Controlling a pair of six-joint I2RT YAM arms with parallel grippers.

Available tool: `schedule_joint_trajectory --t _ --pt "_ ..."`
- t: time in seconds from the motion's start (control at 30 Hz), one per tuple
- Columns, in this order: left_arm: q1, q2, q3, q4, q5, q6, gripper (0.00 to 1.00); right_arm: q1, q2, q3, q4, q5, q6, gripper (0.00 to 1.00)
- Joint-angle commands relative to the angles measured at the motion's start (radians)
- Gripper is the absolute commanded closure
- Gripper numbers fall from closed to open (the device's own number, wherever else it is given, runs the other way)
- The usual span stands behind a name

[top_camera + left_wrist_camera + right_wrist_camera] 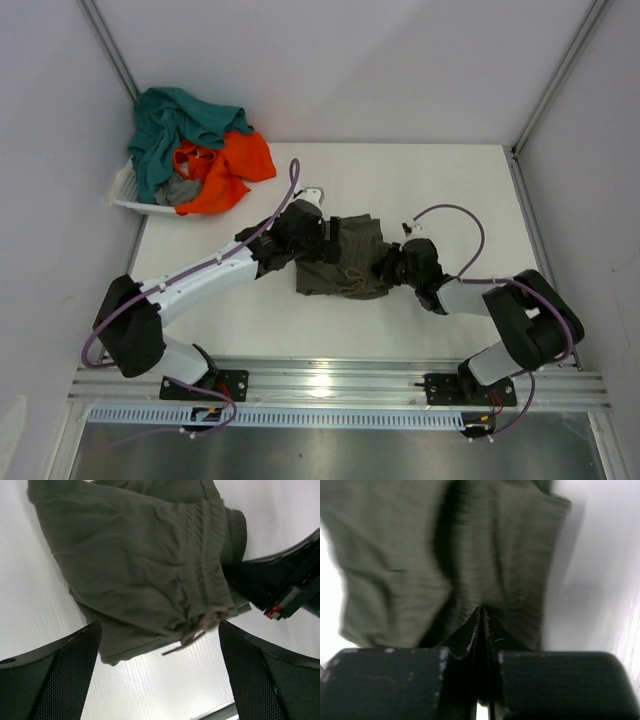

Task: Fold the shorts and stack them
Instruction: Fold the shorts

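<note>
The dark olive-green shorts (345, 258) lie folded in the middle of the table, with the drawstring (352, 286) at the near edge. My left gripper (316, 243) hovers over their left side; in the left wrist view it (160, 672) is wide open and empty, with the shorts (145, 560) and drawstring (202, 627) beyond its fingers (55, 675). My right gripper (388, 266) is at the shorts' right edge. In the right wrist view it (481, 616) is shut on a pinch of the olive cloth (485, 555). Teal (175, 125), orange (230, 165) and grey (178, 190) shorts are piled at the back left.
The white plastic basket (128, 195) holds the pile of other shorts at the table's back left corner. Frame posts stand at the back corners. My right gripper's black body shows in the left wrist view (280, 585), beside the shorts' waistband.
</note>
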Motion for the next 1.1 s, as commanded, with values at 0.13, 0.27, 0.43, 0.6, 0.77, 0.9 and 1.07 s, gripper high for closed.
schedule_joint_trajectory --t 0.13,0.27,0.43,0.6,0.77,0.9,1.07 --pt "0.027 0.052 0.000 0.090 0.037 -0.008 0.01 -0.011 0.050 -0.037 0.057 -0.004 0.054 0.97" --pt "0.040 0.058 -0.010 0.108 0.051 -0.005 0.01 0.008 0.001 -0.002 0.037 0.021 0.038 0.96" --pt "0.058 0.061 -0.040 0.136 0.057 -0.011 0.01 0.042 -0.119 0.024 0.014 0.084 0.002 0.95" --pt "0.099 0.032 -0.091 0.194 0.109 0.000 0.01 0.146 -0.219 0.049 -0.008 0.185 -0.071 0.92" --pt "0.123 -0.009 -0.132 0.213 0.125 -0.006 0.01 0.123 -0.101 0.130 0.040 0.075 -0.075 0.92" --pt "0.121 -0.097 -0.290 0.309 0.164 -0.041 0.01 0.068 0.064 0.205 0.072 -0.068 -0.025 0.93" --pt "0.121 -0.152 -0.366 0.349 0.160 -0.058 0.02 -0.047 0.336 0.214 0.175 -0.189 0.144 0.97"
